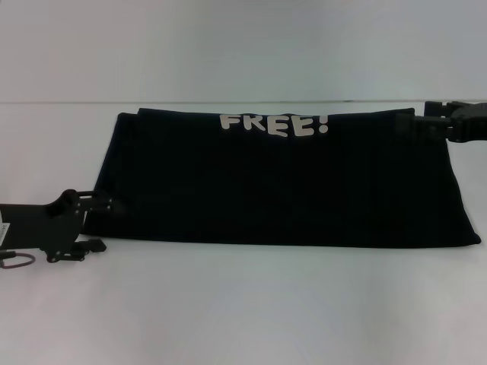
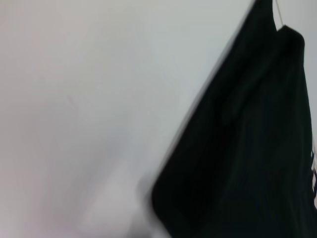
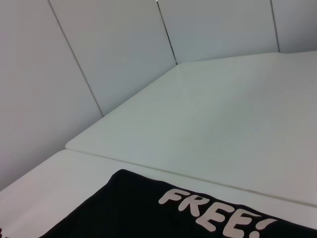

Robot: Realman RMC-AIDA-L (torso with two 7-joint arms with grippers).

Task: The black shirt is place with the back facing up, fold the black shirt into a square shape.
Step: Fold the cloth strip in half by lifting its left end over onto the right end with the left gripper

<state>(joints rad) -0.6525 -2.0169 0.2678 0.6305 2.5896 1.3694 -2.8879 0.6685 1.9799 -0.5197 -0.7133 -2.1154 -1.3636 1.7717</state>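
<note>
Starting on your left: your left gripper [image 1: 97, 222] is sitting low at the near left corner of the black shirt [image 1: 281, 186], right at the cloth's edge. You can see its dark fingers poking toward the fabric in the head view, and they're spread, not pressed together or pinching the hem, though it's all black on black there. Your left wrist camera just gives you a blurry slab of the shirt [image 2: 247, 148] against the white table [image 2: 74, 124], no fingers visible.

Moving across, the shirt lies flat on the table [image 1: 243, 304] as a wide folded band, long side running left to right, a bit wider along the near edge than the far one. The white "FREE!" lettering [image 1: 274, 124] sits at the far edge, roughly in the middle. Your right wrist camera catches that same lettering [image 3: 218, 215] and the far table seam behind it.

Over on your right, the right gripper [image 1: 445, 122] is up at the far right corner of the shirt, though honestly you can't tell whether it's touching the cloth or how high it is. Its fingers are spread too.
</note>
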